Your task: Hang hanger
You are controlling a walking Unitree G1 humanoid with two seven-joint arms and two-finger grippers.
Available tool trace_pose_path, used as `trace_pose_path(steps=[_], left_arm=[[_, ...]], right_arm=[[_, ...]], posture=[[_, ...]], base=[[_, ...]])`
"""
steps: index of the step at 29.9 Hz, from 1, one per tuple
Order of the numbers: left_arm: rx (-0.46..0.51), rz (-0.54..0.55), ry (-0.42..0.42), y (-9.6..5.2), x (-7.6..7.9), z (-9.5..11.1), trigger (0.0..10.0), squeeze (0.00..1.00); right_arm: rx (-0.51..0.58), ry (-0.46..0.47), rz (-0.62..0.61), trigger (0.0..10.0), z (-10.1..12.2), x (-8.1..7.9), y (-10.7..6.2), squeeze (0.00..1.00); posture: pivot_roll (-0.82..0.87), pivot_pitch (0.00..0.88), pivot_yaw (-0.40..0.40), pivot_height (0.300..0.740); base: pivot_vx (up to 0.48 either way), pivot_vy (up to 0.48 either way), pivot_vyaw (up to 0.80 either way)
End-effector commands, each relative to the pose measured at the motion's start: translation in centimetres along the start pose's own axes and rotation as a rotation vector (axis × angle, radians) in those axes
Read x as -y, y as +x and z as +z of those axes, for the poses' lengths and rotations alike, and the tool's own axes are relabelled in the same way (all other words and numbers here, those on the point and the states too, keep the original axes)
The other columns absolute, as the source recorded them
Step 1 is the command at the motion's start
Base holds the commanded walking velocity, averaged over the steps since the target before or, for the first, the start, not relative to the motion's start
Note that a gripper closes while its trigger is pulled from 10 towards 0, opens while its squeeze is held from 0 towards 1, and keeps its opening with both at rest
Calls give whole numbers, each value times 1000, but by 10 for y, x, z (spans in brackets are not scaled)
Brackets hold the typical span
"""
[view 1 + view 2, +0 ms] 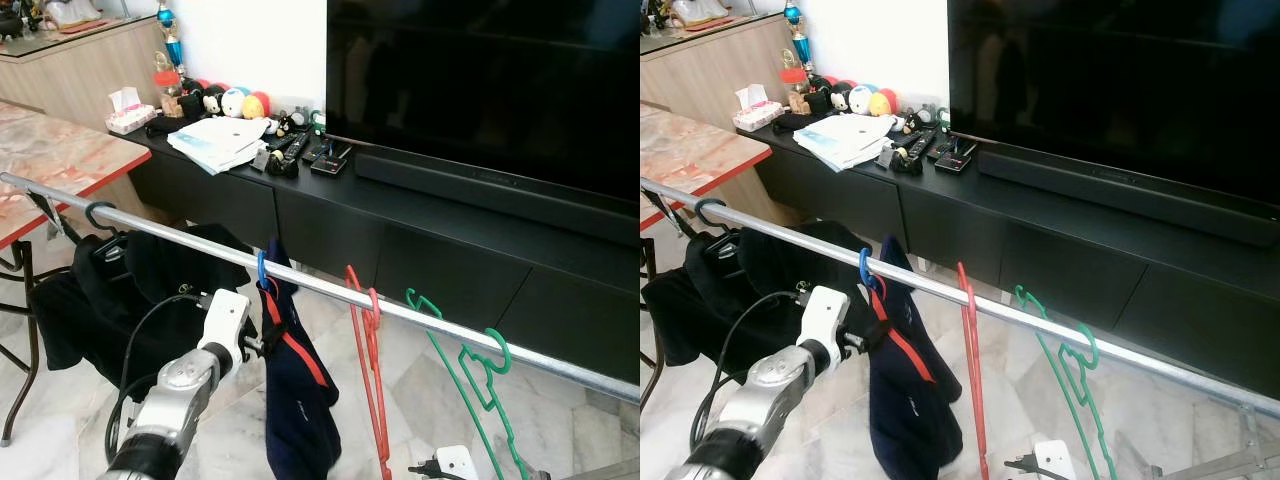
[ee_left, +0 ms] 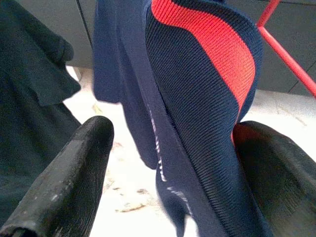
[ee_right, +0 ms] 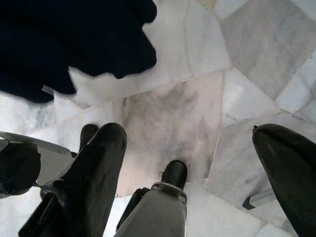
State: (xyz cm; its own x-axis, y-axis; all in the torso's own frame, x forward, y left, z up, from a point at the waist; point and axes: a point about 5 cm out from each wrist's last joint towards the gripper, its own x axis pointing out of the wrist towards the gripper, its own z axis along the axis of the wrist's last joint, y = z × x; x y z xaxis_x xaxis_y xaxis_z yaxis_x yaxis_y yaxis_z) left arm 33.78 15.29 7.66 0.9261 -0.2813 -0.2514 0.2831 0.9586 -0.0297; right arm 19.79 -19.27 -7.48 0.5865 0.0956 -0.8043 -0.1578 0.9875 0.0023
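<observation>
A blue hanger carrying a navy garment with a red stripe hangs by its hook on the metal rail. My left gripper is at the garment's upper part, just below the rail. In the left wrist view its fingers stand open, with the navy cloth between them and resting against one pad. A bare red hanger and a bare green hanger hang further right on the rail. My right gripper hangs low over the marble floor, open with nothing in it.
A black garment hangs at the rail's left end. Behind the rail stands a long black TV console with a large TV, papers and toys. A red-edged table is at the left.
</observation>
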Motion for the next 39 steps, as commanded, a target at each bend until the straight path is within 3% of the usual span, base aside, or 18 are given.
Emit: trace_pose_path(steps=[1, 11, 13, 20, 27, 28, 29, 30, 31, 39], left_arm=[[-14, 5, -25, 4, 2, -2, 10000, 0], [1, -25, -90, 16, 14, 3, 10000, 0], [7, -31, -85, 17, 14, 5, 10000, 0], [26, 113, -100, 17, -1, 10, 10000, 0], [8, 87, -130, 19, 5, 5, 10000, 0], [6, 75, -140, 20, 7, 4, 6000, 0], [5, 68, -147, 20, 8, 4, 6000, 0], [3, 60, -147, 20, 10, 4, 1843, 0], [-2, 47, -145, 21, 12, 3, 0, 0], [-42, 25, -137, 22, 15, -1, 0, 0]], right_arm=[[-14, 0, 13, 10000, -4, -4, 0, 0], [-13, 5, 10, 10000, -4, -4, 0, 0], [-13, 7, 10, 10000, -5, -4, 0, 0], [-14, 5, 14, 10000, -4, -5, 0, 0], [-14, 7, 12, 10000, -4, -5, 0, 0], [-14, 8, 12, 10000, -4, -5, 0, 0], [-14, 8, 12, 10000, -4, -5, 0, 0], [-14, 8, 12, 10000, -4, -5, 0, 0], [-14, 7, 13, 10000, -4, -5, 0, 0], [-15, 7, 14, 10000, -4, -5, 0, 0]], posture=[[-42, 75, 64, 740], [-48, 83, 68, 740], [-48, 84, 68, 740], [-41, 86, 67, 740], [-45, 86, 68, 740], [-45, 86, 68, 740], [-45, 86, 68, 740], [-48, 86, 68, 740], [-48, 86, 68, 740], [-46, 89, 69, 740]], base=[[0, 0, 0], [0, 0, 0], [0, 0, 0], [0, 0, 0], [0, 0, 0], [0, 0, 0], [0, 0, 0], [0, 0, 0], [0, 0, 0], [0, 0, 0]])
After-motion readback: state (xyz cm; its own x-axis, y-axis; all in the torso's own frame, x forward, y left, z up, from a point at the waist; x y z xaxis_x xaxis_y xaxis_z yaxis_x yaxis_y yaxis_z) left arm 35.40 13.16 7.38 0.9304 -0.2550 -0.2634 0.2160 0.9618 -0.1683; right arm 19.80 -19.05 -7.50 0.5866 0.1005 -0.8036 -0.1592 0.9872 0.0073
